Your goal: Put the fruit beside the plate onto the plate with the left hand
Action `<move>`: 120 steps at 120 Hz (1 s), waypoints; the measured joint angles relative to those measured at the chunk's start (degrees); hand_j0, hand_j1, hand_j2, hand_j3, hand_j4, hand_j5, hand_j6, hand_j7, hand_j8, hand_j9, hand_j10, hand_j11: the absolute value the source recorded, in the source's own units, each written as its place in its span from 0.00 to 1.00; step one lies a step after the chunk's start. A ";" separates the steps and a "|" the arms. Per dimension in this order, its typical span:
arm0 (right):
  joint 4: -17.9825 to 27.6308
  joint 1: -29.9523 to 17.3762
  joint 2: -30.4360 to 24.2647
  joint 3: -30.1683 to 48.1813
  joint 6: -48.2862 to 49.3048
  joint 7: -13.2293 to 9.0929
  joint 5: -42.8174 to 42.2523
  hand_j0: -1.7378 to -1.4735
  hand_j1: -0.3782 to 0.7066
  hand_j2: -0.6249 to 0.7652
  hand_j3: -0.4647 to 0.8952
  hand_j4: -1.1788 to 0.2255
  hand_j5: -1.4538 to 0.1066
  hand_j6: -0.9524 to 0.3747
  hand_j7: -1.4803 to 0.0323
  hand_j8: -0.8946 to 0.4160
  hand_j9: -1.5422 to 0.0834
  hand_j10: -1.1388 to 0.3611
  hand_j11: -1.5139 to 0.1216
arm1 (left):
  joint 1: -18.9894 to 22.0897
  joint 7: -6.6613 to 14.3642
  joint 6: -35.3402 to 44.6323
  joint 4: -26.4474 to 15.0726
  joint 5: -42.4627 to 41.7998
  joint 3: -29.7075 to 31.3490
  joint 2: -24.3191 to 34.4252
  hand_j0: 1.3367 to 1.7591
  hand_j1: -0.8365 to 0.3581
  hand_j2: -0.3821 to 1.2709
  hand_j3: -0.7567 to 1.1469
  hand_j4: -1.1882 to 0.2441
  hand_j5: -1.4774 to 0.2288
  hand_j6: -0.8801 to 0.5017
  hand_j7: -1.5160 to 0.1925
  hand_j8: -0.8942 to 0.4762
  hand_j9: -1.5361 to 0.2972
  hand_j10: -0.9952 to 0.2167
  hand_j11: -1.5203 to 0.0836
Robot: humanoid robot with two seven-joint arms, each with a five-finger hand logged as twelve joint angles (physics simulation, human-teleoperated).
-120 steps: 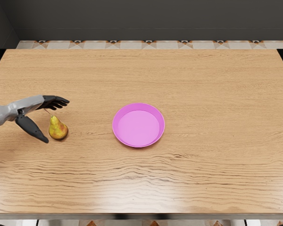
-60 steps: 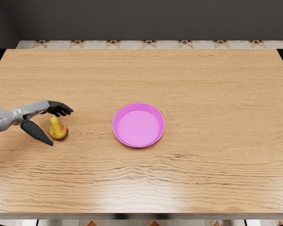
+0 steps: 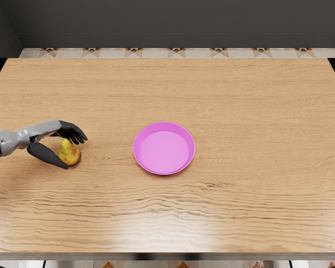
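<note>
A yellow pear (image 3: 69, 154) stands upright on the wooden table, well to the left of the pink plate (image 3: 164, 149), which holds nothing. My left hand (image 3: 73, 151) comes in from the left edge and brackets the pear. Its dark fingers (image 3: 75, 134) curl over and behind the pear's top, and the thumb (image 3: 49, 156) lies along its front left side. The hand is still open around the fruit, and the pear rests on the table. The right arm is out of view.
The table's (image 3: 240, 100) far edge meets a tiled floor strip and a dark wall. A gap of bare wood about one plate width lies between pear and plate.
My left hand has dropped lower and drawn in around the pear, fingers curling more over its top and the thumb coming against its side. Pear and plate have not moved.
</note>
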 joint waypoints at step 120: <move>-0.01 -0.04 0.00 0.07 0.00 0.18 0.00 0.30 0.06 0.44 0.34 0.82 0.90 0.69 0.95 0.66 0.92 0.74 0.90 | -0.31 0.02 -4.80 0.43 -0.13 0.00 0.82 0.76 0.36 0.34 0.40 0.34 0.36 0.26 0.39 0.38 0.37 0.54 0.40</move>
